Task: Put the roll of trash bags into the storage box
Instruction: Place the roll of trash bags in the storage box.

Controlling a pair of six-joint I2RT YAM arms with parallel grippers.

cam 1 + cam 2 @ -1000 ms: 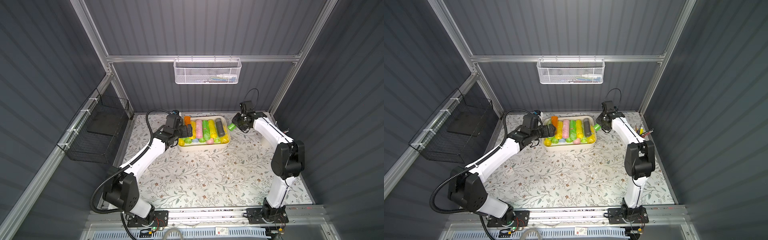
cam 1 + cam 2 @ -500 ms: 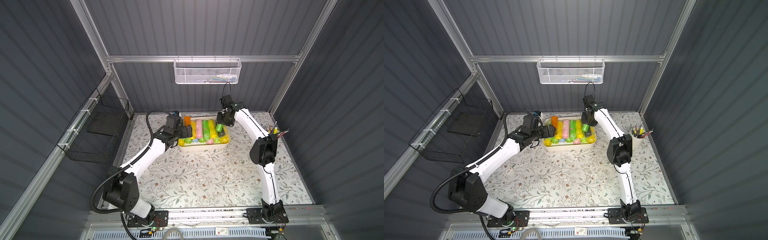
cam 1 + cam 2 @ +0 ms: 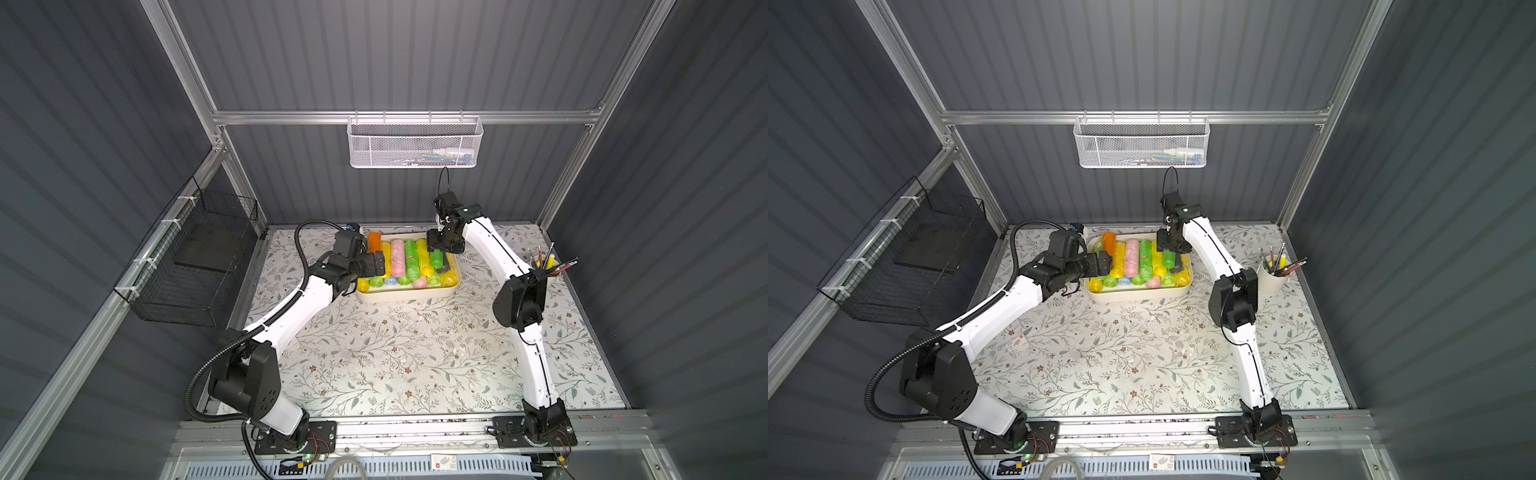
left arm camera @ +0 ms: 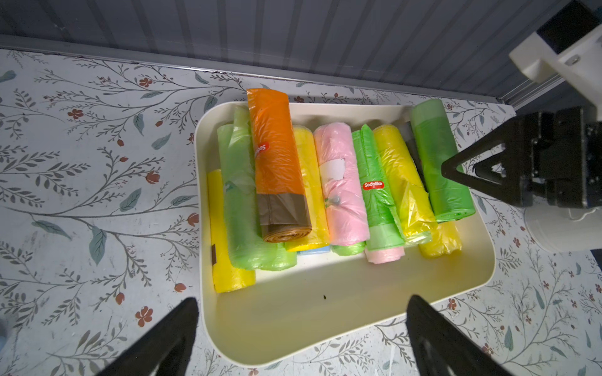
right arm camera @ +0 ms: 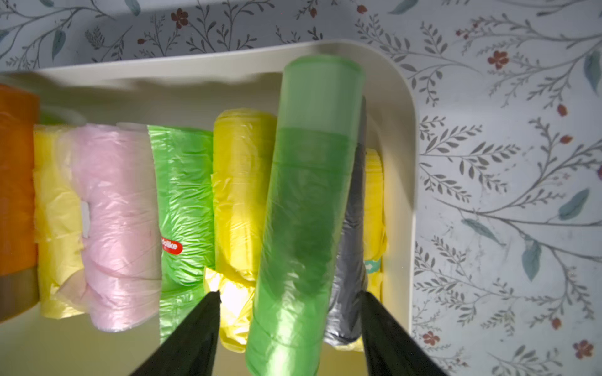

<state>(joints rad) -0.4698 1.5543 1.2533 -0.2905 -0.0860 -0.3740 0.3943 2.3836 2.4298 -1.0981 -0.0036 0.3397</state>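
Observation:
The cream storage box [image 3: 407,297] [image 3: 1133,296] stands at the back of the table, packed with several coloured rolls. A green roll of trash bags [image 5: 309,211] [image 4: 438,162] lies on top of a grey and a yellow roll at the box's right end [image 3: 436,259]. My right gripper [image 5: 288,294] hovers over it, open, with a gap between each finger and the roll. In both top views it hangs above that end of the box [image 3: 1170,249]. My left gripper [image 4: 301,302] stands wide open and empty at the box's left wall [image 3: 376,264].
A white cup of pens [image 3: 1273,278] stands to the right of the box, beside the right arm. A white mesh basket [image 3: 415,143] hangs on the back wall, and a black wire basket [image 3: 195,266] on the left wall.
The right arm swung left from beside the box to over its right end with the green roll. Its jaws then opened off the roll. The left arm stayed put.

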